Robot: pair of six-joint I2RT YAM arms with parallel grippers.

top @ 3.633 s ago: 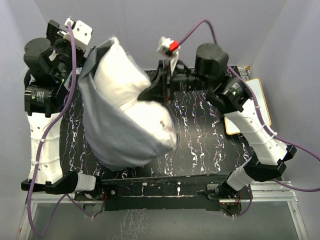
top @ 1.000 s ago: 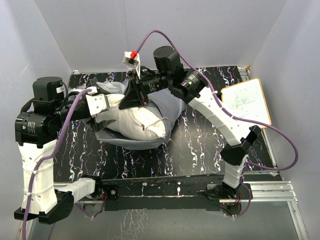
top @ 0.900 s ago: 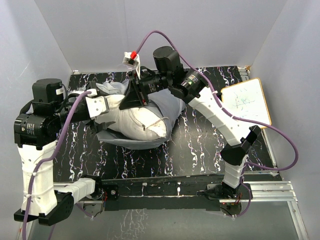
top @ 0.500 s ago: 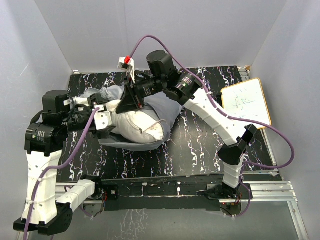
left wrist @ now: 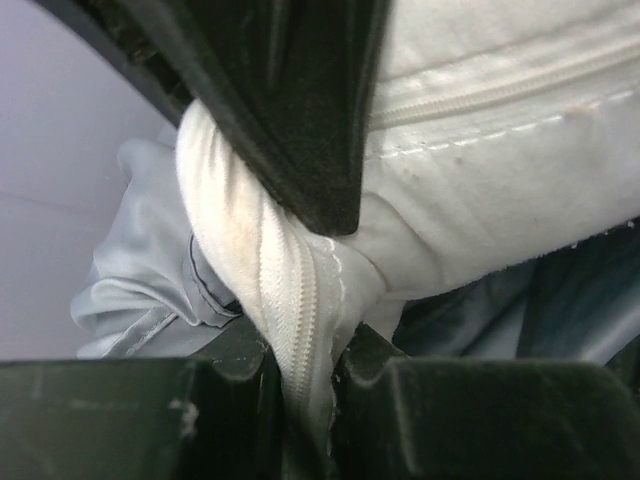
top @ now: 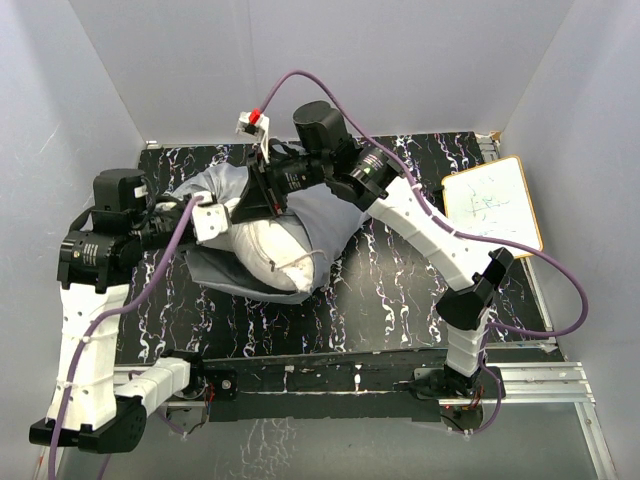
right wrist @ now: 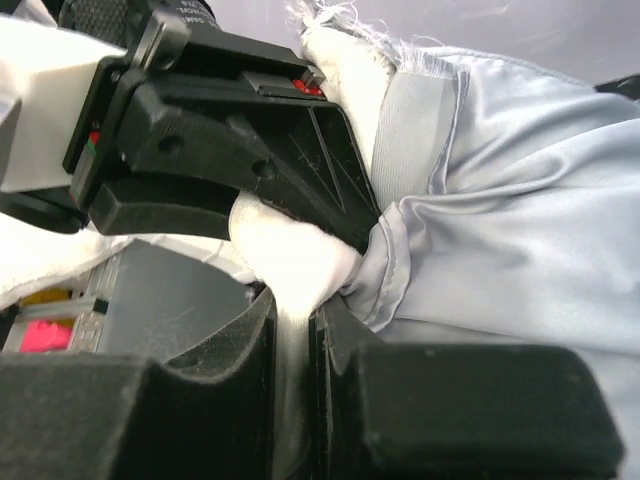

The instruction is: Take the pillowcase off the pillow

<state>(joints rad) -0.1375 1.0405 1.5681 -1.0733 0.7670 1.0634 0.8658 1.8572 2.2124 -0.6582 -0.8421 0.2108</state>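
Grey pillowcase (top: pixel 325 215) bunches around the white pillow (top: pixel 275 250) on the black marbled table (top: pixel 400 290), whiteboard (top: pixel 490 205) far right, pale walls (top: pixel 350 60) around, while the left gripper (left wrist: pixel 300 385) and right gripper (right wrist: pixel 296 330), nearly touching, each pinch pillow cloth tight.

The pillow (left wrist: pixel 500 170) is showing matt, off-white woven cloth with stitched seams. The pillowcase (right wrist: pixel 520 210) is looking like smooth grey fabric, faintly shiny. The table (top: pixel 400 290) is gleaming black with white veining; at its three o'clock, the whiteboard (top: pixel 490 205) is shining glossy white.
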